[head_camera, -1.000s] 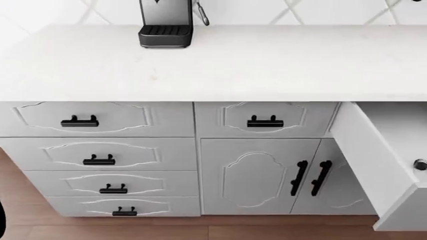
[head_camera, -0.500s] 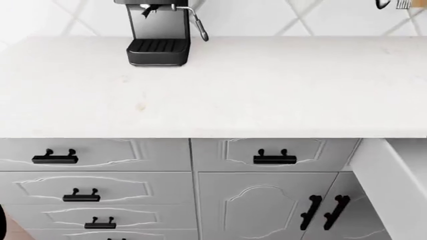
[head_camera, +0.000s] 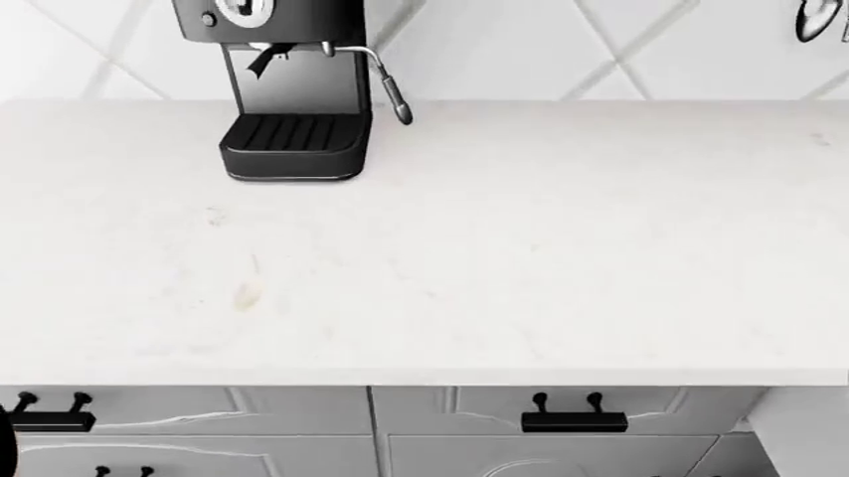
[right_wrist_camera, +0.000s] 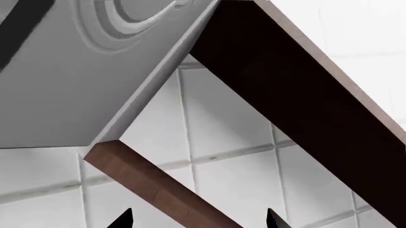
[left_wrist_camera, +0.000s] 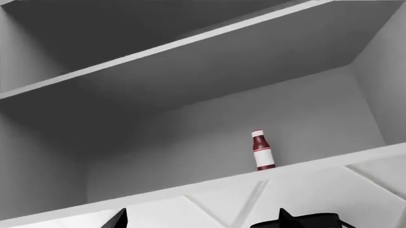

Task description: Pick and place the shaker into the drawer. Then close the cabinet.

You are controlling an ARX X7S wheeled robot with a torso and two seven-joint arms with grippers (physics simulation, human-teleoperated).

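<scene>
The worktop [head_camera: 531,248] of the cabinet [head_camera: 438,437] fills most of the head view, a wide bare stretch of white speckled stone running from the tiled wall [head_camera: 531,40] at the far side to its near edge. A black espresso machine [head_camera: 285,89] stands at the far left against the tiles, its top cut off by the frame. Below the near edge only the top strip of the cabinet fronts shows, with two black bar handles [head_camera: 574,417]; at the lower right corner a white slanted piece [head_camera: 809,437] juts out, likely the open drawer, but too little shows to be sure. The shaker is not visible in any view.

Only a black sliver of the left arm appears in the head view, at the lower left edge. In the left wrist view, two dark tips of the left gripper [left_wrist_camera: 203,221] stand apart at the frame edge, so it is spread wide; beyond it lies an open white shelf [left_wrist_camera: 190,190] with a red sauce bottle [left_wrist_camera: 261,150] upright on it. In the right wrist view the right gripper [right_wrist_camera: 198,219] likewise shows two separated tips, holding nothing, facing white tiles, a brown wooden edge [right_wrist_camera: 152,185] and a carved white panel [right_wrist_camera: 76,71].
</scene>
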